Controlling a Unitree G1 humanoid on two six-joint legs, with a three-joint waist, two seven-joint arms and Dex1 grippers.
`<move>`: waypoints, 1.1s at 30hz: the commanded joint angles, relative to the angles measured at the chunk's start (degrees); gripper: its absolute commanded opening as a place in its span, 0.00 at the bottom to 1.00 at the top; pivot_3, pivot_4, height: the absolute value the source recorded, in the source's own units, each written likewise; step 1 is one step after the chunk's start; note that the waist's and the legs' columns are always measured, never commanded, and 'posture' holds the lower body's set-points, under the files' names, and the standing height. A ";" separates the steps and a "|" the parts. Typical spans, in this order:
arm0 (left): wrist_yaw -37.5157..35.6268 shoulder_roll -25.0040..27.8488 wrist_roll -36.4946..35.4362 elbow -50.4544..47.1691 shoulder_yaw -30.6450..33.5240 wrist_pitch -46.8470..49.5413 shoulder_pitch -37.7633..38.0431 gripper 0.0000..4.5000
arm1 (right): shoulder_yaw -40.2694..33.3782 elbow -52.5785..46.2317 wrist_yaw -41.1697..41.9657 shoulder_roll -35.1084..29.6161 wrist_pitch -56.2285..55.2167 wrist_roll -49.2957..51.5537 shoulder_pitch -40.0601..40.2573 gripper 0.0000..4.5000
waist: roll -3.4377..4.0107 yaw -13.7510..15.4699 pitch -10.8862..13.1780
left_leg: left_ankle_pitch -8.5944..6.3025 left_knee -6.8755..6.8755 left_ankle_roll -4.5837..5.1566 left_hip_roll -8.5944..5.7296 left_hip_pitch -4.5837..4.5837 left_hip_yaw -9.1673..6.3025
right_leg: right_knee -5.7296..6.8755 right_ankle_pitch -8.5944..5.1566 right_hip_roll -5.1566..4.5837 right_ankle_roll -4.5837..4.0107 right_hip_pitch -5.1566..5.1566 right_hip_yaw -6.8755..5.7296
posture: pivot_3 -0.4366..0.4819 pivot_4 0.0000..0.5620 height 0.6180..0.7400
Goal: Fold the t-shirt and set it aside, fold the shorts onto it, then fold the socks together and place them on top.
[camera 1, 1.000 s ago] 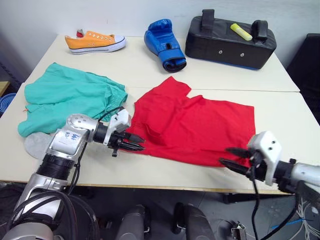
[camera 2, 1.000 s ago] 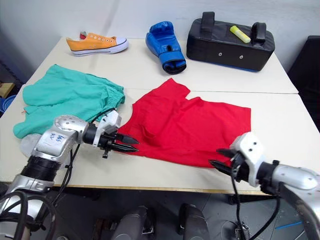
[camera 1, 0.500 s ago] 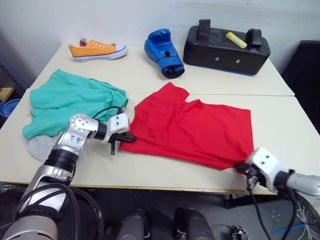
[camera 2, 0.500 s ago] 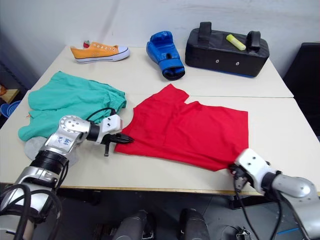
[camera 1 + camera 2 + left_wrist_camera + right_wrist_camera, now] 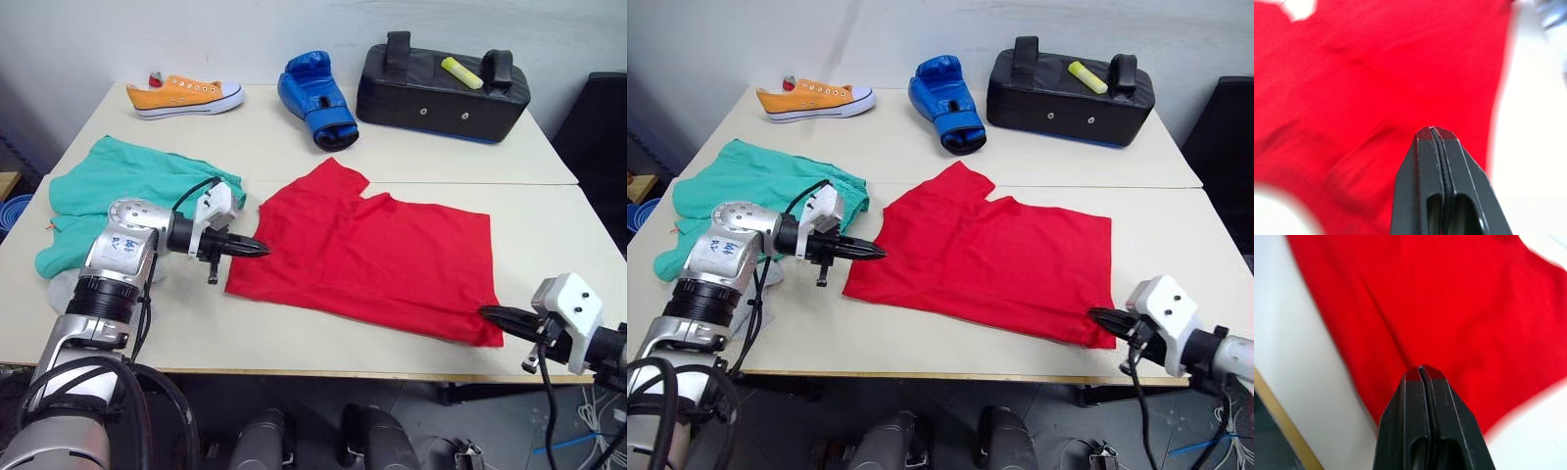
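We're on step one here, the t-shirt (image 5: 372, 253), and it lies spread nearly flat on the surface (image 5: 294, 333), red cloth running from the middle toward the robot's right, already folded once in half lengthwise by the look of things. The left hand (image 5: 257, 249) sits at the shirt's left edge, its two black fingers pressed tight together, tips right at the hem; the left wrist view shows them closed with red cloth just past the tips, and nothing visibly pinched between them. Over on the other side, the right hand (image 5: 1099, 317) is low at the shirt's near right corner, fingers likewise pressed together, tips meeting the cloth edge and apparently empty. The shorts (image 5: 127, 186) wait in a teal heap to the left, just beside the shirt, and a bit of grey that looks like the socks (image 5: 61, 287) peeks out beneath them near the front edge. Both are untouched for now, I'd judge. Next, each hand needs to part its fingers, take hold of its own edge of the shirt, and then lift and carry that edge across evenly so the cloth doesn't bunch or drag off the front of the surface.
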 commanded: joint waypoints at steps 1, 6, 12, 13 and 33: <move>0.58 -0.14 2.94 -1.85 -2.89 -1.44 3.61 0.00 | 6.03 -1.14 -4.95 1.69 2.05 -3.91 -0.72 0.00 | -0.01 -0.02 0.01 | -0.02 0.00 0.00 0.00 0.02 0.00 | -0.02 0.01 0.00 0.01 0.02 0.00 | 0.48 0.27 1.00; 5.76 -1.21 10.17 5.51 -5.90 -9.68 4.71 0.00 | 9.92 4.47 -8.06 0.59 3.23 -10.33 -0.52 0.00 | -0.02 0.45 0.04 | -0.17 0.01 -0.18 0.00 -0.11 -0.03 | -0.13 0.03 -0.04 0.03 -0.06 0.02 | 0.48 0.27 1.00; 9.27 0.76 16.59 18.10 -7.23 -21.06 2.46 0.00 | 4.77 12.94 -4.33 -3.88 -3.12 -14.68 3.96 0.00 | 0.10 0.33 -0.22 | -0.36 -0.05 0.10 0.00 0.19 -0.07 | -0.20 0.03 -0.06 0.03 0.23 0.02 | 0.48 0.27 1.00; 9.86 0.97 17.07 20.19 -7.05 -22.21 1.67 0.00 | 3.10 14.63 -3.24 -4.70 -4.50 -15.00 4.66 0.00 | 0.14 0.32 -0.27 | -0.36 -0.07 0.10 0.00 0.19 -0.07 | -0.24 0.03 -0.06 0.03 0.24 0.01 | 0.48 0.27 1.00; -1.06 3.66 4.25 -3.88 -1.88 -2.93 6.45 0.00 | 2.09 -0.64 -2.65 -1.53 5.87 -3.74 3.82 0.00 | 0.08 0.18 0.09 | -0.25 -0.15 0.03 0.00 -0.11 -0.08 | -0.40 -0.05 -0.03 0.11 0.00 -0.07 | 0.48 0.27 1.00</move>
